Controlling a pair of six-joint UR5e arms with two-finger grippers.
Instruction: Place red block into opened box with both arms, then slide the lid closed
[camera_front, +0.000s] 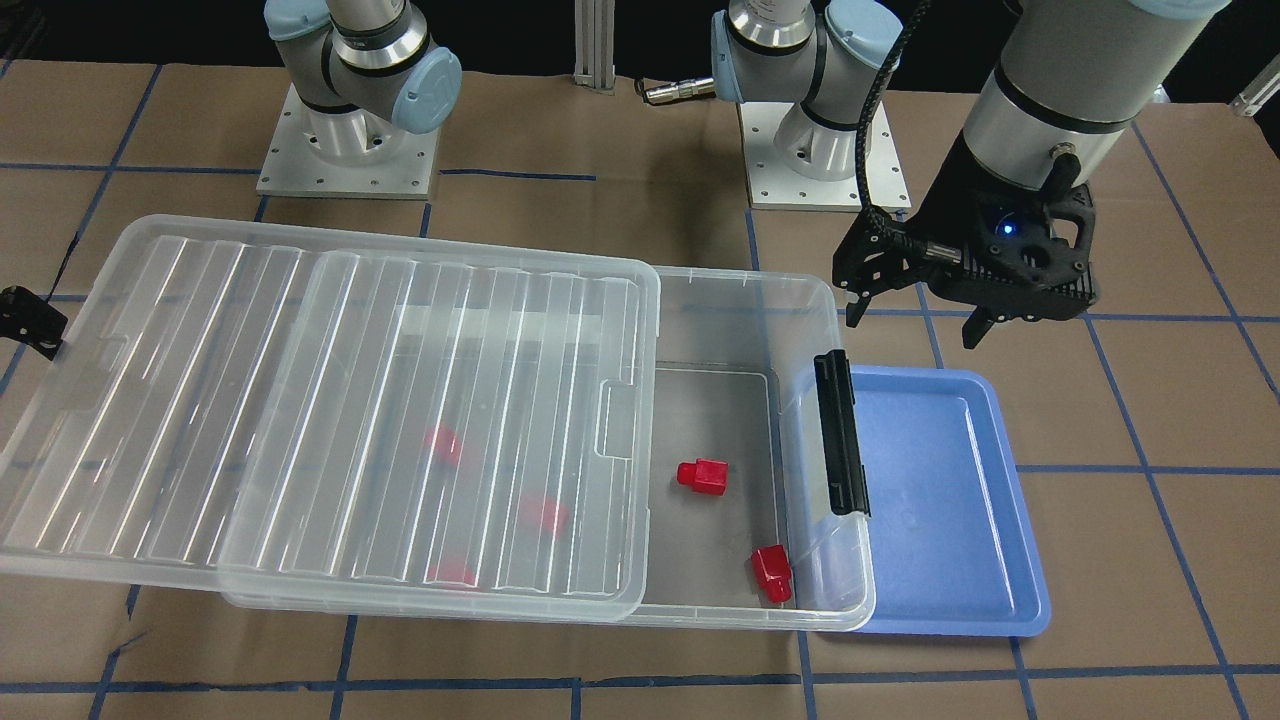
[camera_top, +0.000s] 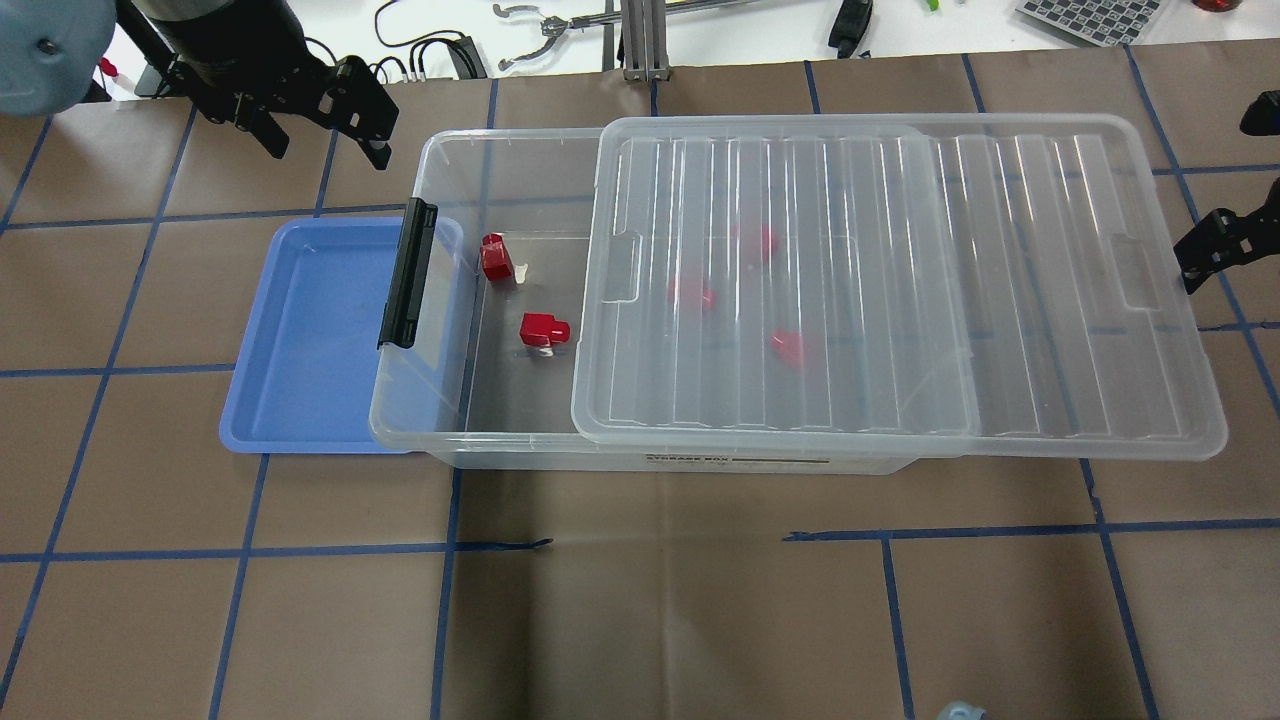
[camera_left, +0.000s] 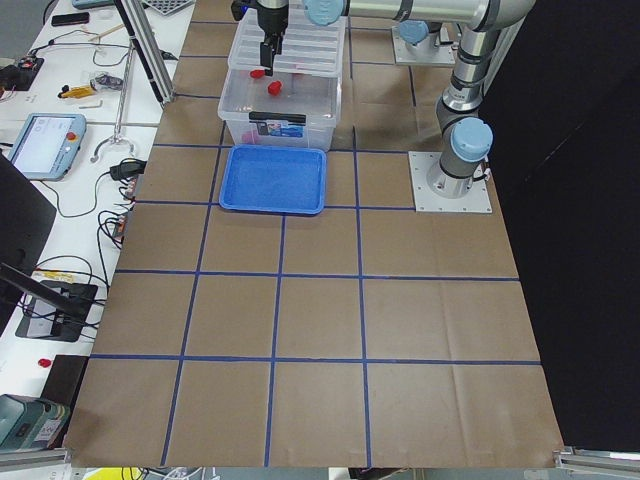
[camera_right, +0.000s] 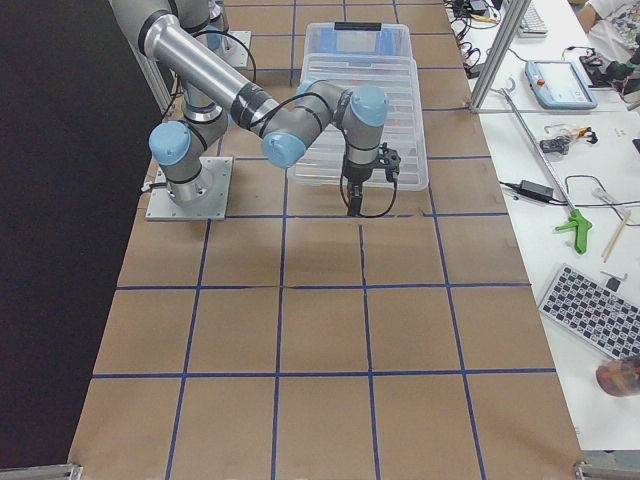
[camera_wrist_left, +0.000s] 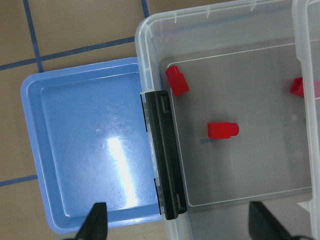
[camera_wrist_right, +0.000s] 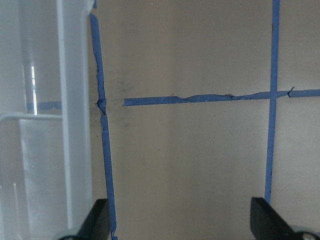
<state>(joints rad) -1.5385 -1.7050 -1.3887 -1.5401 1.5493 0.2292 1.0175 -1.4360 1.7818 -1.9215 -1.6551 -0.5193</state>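
The clear box (camera_front: 760, 285) lies across the table, its black bar (camera_front: 840, 430) against a blue tray. The ribbed lid (camera_front: 330, 400) rests on it, slid toward my right arm and overhanging that end, so the bar end is uncovered. Two red blocks (camera_front: 702, 476) (camera_front: 772, 572) lie in the uncovered part; three more show blurred through the lid. My left gripper (camera_front: 915, 318) hangs open and empty above the box's bar end, where it meets the tray. My right gripper (camera_wrist_right: 180, 222) is open and empty over bare table just beyond the lid's (camera_wrist_right: 75, 125) overhanging edge.
The blue tray (camera_front: 950, 500) sits with nothing in it, touching the box's bar end. Both arm bases (camera_front: 350, 150) stand behind the box. Brown paper with blue tape lines covers the table. A bench with tools and cables runs along the operators' side.
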